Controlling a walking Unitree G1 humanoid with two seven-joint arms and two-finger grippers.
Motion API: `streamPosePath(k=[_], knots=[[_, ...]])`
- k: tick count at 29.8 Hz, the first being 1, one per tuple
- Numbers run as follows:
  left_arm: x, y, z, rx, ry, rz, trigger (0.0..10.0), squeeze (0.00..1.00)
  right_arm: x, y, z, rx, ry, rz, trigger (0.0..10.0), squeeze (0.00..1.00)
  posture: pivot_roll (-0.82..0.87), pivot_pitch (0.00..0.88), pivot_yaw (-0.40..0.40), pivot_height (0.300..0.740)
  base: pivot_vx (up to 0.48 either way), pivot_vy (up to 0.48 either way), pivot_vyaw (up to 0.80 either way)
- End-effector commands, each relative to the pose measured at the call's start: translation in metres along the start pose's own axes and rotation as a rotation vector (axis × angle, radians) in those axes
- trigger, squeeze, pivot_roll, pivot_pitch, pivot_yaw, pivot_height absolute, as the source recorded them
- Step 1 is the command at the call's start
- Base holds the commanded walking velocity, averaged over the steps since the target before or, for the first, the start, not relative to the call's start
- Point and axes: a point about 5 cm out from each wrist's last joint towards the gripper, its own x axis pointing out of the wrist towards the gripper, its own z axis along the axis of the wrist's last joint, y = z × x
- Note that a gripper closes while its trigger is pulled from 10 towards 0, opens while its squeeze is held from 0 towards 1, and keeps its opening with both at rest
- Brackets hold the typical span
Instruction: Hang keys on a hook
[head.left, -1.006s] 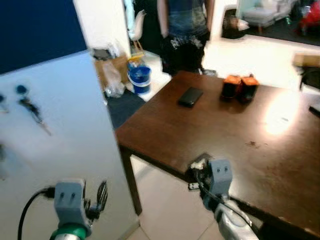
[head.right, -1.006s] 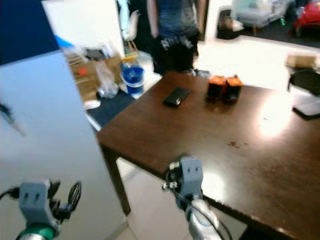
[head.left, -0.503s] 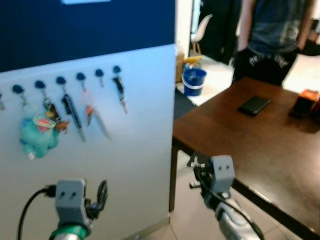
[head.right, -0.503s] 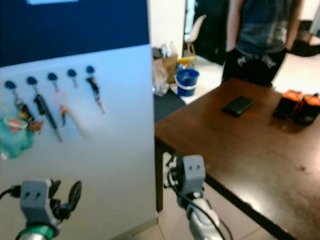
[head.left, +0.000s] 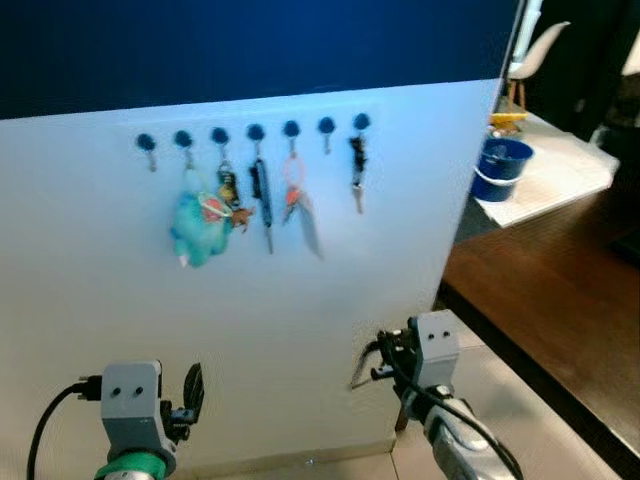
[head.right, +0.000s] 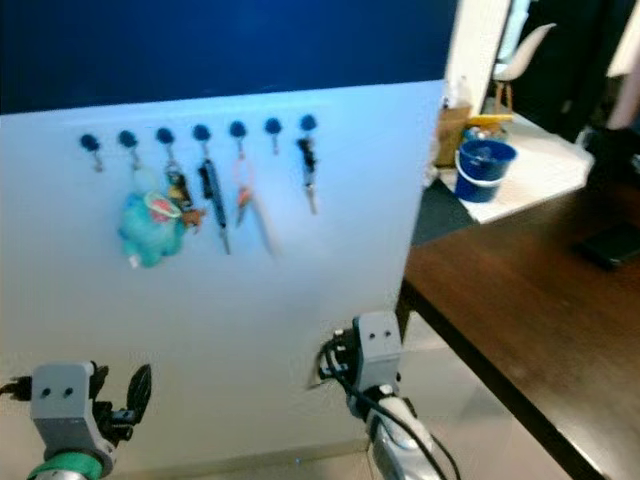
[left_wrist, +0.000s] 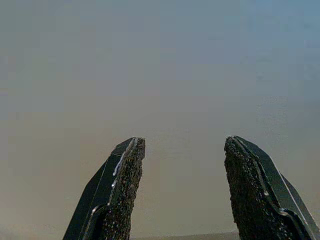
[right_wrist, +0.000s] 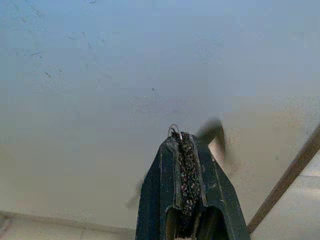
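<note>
I'm facing the white panel with its row of round blue hooks, my right gripper well below them clenched on the small metal keys, left gripper released; next: raise to a free hook.

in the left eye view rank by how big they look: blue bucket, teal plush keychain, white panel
1. white panel, by far the largest
2. teal plush keychain and blue bucket look about alike; the bucket stands farther back and is partly hidden by the panel, so no firm order.

Matt white board, glossy dark wooden table, seemingly plush toy.
</note>
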Motion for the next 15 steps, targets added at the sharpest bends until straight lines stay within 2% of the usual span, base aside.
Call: streamPosePath(k=[1, 3, 10, 13, 15], knots=[[-0.003, 0.006, -0.006, 0.015, 0.028, 0.042, 10.0, 0.00, 0.001, 0.007, -0.003, 0.006, 0.019, 0.037, 10.0, 0.00, -0.18, 0.026, 0.061, 0.740, 0.000, 0.000, 0.80], [-0.005, 0.005, -0.008, -0.006, 0.025, 0.081, 10.0, 0.00, 0.003, 0.004, 0.000, -0.021, 0.026, 0.066, 10.0, 0.00, -0.19, 0.025, 0.032, 0.740, 0.000, 0.000, 0.80], [-0.007, 0.002, -0.009, -0.032, 0.014, 0.095, 10.0, 0.00, 0.009, -0.001, 0.009, -0.037, 0.005, 0.067, 10.0, 0.00, -0.20, 0.029, 0.027, 0.740, 0.000, 0.000, 0.80], [-0.006, 0.002, -0.008, -0.026, 0.010, 0.092, 10.0, 0.00, 0.008, -0.001, 0.008, 0.028, 0.006, 0.051, 10.0, 0.00, -0.20, 0.031, 0.033, 0.740, 0.000, 0.000, 0.00], [-0.004, 0.002, -0.007, -0.016, 0.004, 0.075, 10.0, 0.00, 0.005, -0.001, 0.002, 0.026, 0.027, 0.043, 10.0, 0.00, -0.21, 0.034, 0.044, 0.740, 0.000, 0.000, 0.00]])
